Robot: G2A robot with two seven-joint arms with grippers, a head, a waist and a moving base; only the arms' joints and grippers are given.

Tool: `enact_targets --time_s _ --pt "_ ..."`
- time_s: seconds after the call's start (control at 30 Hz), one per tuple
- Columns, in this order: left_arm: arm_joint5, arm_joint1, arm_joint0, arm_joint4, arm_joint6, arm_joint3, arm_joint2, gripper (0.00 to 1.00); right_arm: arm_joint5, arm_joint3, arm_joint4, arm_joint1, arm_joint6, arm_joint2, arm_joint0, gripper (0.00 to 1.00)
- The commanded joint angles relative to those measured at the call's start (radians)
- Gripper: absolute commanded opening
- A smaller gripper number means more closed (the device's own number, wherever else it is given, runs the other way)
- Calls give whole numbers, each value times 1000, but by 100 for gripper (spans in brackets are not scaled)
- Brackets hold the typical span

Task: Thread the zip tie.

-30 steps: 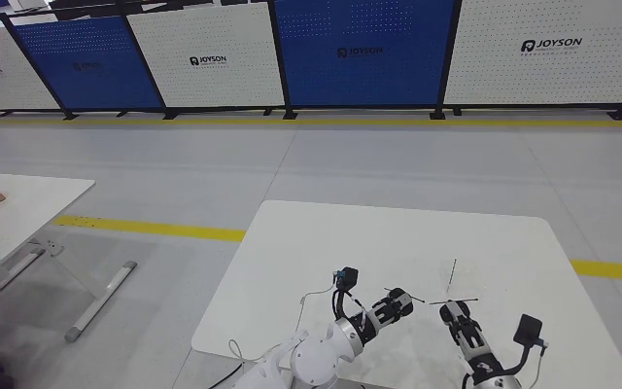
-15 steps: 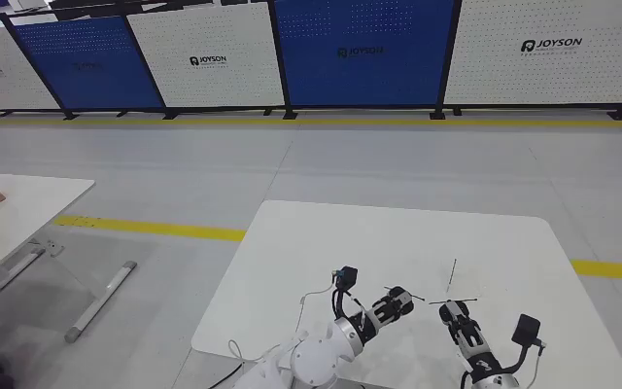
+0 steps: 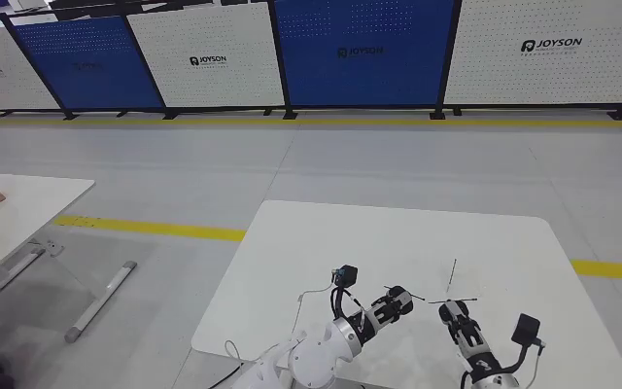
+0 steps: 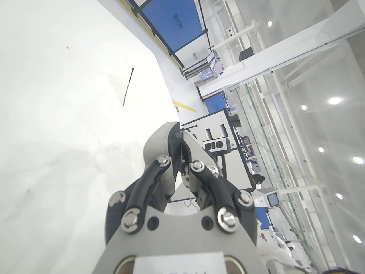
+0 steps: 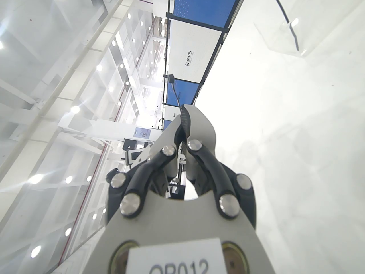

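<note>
My left gripper [image 3: 397,303] [image 4: 180,134] is low over the table's front part, shut on a thin black zip tie [image 3: 404,294] [image 4: 180,148] that sits edge-on between its fingers. Just to its right, my right gripper [image 3: 451,311] [image 5: 184,116] is shut on another black zip tie [image 3: 455,300] [image 5: 176,95]. That strap sticks out past the fingertips and ends in a square head. The two grippers are a short gap apart. A third zip tie [image 3: 452,275] [image 4: 128,86] [image 5: 283,15] lies loose farther back.
The white table [image 3: 389,243] has bare room behind and to both sides of the grippers. The loose tie rests on a clear plastic piece [image 5: 285,38]. Beyond the table are grey floor, a yellow line and blue and white panels [image 3: 360,53].
</note>
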Motion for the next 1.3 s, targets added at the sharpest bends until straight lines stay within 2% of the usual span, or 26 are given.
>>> enact_targets --time_s 0.0,0.17,0.67,1.27 --pt "0 0 0 0 0 0 0 0 -15 -5 8 -1 -2 0 -3 0" --pt "0 0 0 0 0 0 0 0 -32 -15 20 -1 -4 8 -10 0" --pt "0 0 0 0 0 0 0 0 -4 -1 1 -4 6 -13 15 0" --pt "0 0 0 0 0 0 0 0 5 13 -3 -6 16 -21 29 0"
